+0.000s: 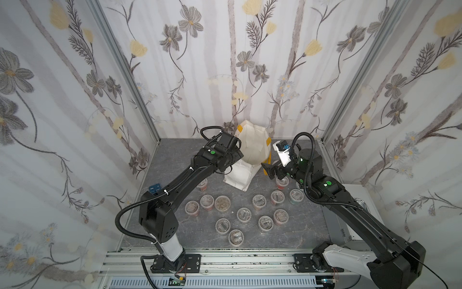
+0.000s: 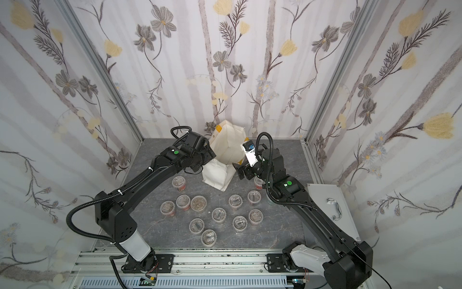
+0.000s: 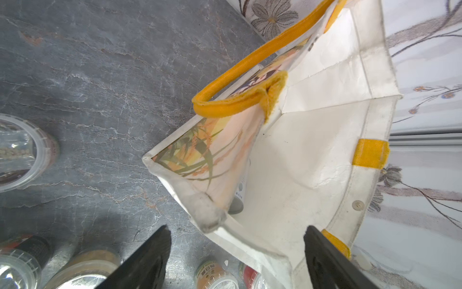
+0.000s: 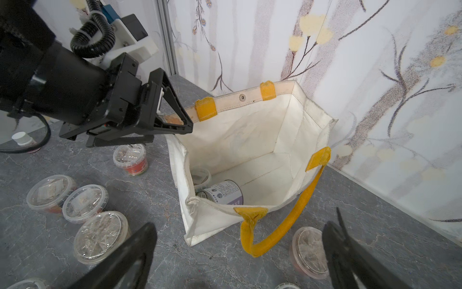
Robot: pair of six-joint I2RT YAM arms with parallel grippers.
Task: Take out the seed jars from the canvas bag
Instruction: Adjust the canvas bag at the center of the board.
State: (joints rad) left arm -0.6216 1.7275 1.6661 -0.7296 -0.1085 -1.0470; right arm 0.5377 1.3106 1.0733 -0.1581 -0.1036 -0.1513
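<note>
— Whereabouts of the canvas bag (image 1: 252, 147)?
— At 12 o'clock on the bench (image 1: 175, 160), close to the back wall (image 1: 225, 75), standing, mouth open upward. Yellow handle (image 4: 282, 225) flopped onto the bench off its 4 o'clock edge.
— And the seed jars (image 1: 243, 214)?
— Mostly out: upright, scattered from centre toward 6 o'clock, narrow gaps between. One more jar (image 4: 201, 176) down in the bag, beside a labelled can (image 4: 222, 194) lying on its side.
— State of the left gripper (image 4: 172, 133)?
— Spread around the bag's 9 o'clock rim corner, cloth between the fingers (image 3: 150, 257); contact impossible to tell.
— And the right gripper (image 1: 268, 170)?
— Spread wide, empty, hanging above the bench just off the bag's 4 o'clock corner.
— Open room?
— Bare at the 10 o'clock corner and along the 6 o'clock edge but for a jar near its middle; metal case (image 2: 325, 200) flanking 3 o'clock.
</note>
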